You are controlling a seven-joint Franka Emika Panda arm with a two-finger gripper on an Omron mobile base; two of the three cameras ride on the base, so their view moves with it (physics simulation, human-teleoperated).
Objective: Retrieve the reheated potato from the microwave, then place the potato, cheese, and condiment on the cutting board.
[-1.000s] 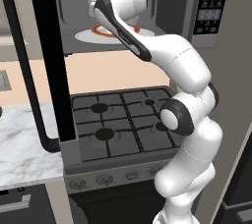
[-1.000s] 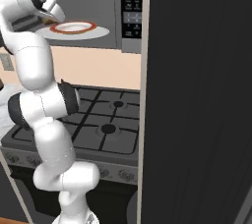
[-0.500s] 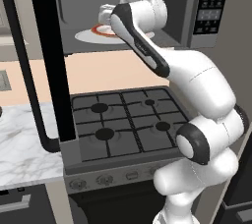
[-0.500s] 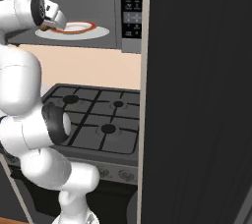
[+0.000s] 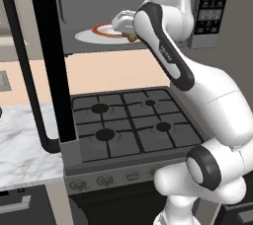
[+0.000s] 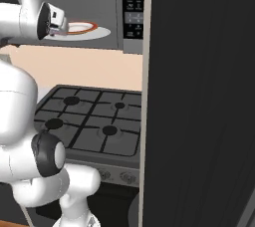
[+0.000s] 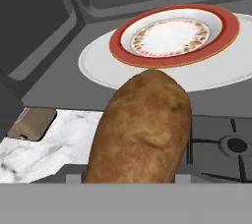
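Potato [image 5: 132,36], in the left base view, is a small brown lump at the tool [image 5: 129,32], just in front of the open microwave [image 5: 148,12], beside the red-rimmed plate [image 5: 106,29] on the pale turntable [image 5: 89,36]. The button panel [image 5: 214,2] carries writing too small to read. In the right base view the hand [image 6: 50,21] hides the potato; a dark door [image 6: 204,96] cuts off the right side. In the hand view the tool grips the potato [image 7: 142,129], rough-skinned and oval, above the marble surface [image 7: 44,144]; its fingertips show at the bottom on each side of it.
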